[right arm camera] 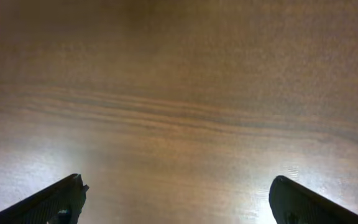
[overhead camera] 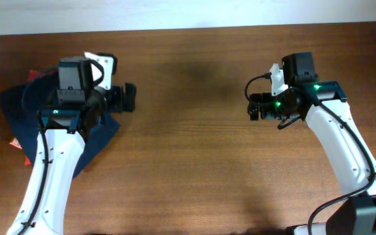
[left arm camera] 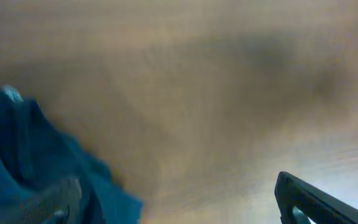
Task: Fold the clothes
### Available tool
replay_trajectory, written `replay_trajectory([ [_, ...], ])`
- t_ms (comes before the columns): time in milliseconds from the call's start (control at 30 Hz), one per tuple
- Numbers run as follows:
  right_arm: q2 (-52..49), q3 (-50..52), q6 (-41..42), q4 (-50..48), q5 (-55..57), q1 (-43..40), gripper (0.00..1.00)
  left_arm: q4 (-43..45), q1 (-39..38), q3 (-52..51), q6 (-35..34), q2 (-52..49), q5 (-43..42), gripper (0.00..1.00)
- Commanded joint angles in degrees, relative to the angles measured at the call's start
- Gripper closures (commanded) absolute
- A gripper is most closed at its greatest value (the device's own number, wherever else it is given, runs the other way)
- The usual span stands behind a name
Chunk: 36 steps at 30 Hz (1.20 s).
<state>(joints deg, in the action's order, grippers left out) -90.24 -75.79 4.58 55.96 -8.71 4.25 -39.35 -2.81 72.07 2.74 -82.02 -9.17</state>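
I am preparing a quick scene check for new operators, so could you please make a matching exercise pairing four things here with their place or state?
Things:
1. navy garment
2. red cloth
3. left gripper
4. right gripper

Place or state:
A. open, both fingers over bare table
B. a sliver peeking out at the garment's lower left edge
C. lying wrinkled at the table's left end
D. open, one finger over blue cloth

Pairs: 1-C, 2-B, 3-D, 4-A

The overhead view is sharp, with a soft shadow on the table [overhead camera: 198, 68]; the left wrist view is blurred, with glare patches in the right.
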Motion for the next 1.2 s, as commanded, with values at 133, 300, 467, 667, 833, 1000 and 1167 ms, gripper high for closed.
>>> replay_trajectory([
  [133, 6.7, -0.4, 2.4, 3.6, 2.2, -0.2, 0.01, -5.2, 0.5, -2.6, 1.9, 5.0, 0.0, 0.01],
  [300, 17.0, 6.0, 4.8, 0.1, 4.6, -0.2, 0.01, -0.4, 0.5, -12.2, 1.9, 16.0, 0.0, 0.01],
  [467, 31.8, 19.3, 4.9, -9.3, 5.2, 0.5, 0.02, 10.1, 0.4, -27.6, 1.5, 34.1, 0.0, 0.01],
  [667, 52.0, 35.6, 4.9, -19.6, 6.1, 1.5, 0.02, 17.8, 0.5, -39.3, 1.4, 50.2, -0.1, 0.01],
  [833, 60.0, 40.9, 4.9, -18.5, 6.0, 1.5, 0.01, 11.7, 0.5, -40.4, 1.4, 54.6, -0.1, 0.01],
  [1000, 60.2, 41.5, 4.9, -14.3, 6.0, 1.5, 0.02, 5.4, 0.5, -40.4, 1.4, 54.4, -0.1, 0.01],
  [1167, 59.3, 41.5, 4.9, -13.1, 6.0, 1.5, 0.01, -1.7, 0.5, -40.4, 1.4, 54.4, -0.1, 0.01],
])
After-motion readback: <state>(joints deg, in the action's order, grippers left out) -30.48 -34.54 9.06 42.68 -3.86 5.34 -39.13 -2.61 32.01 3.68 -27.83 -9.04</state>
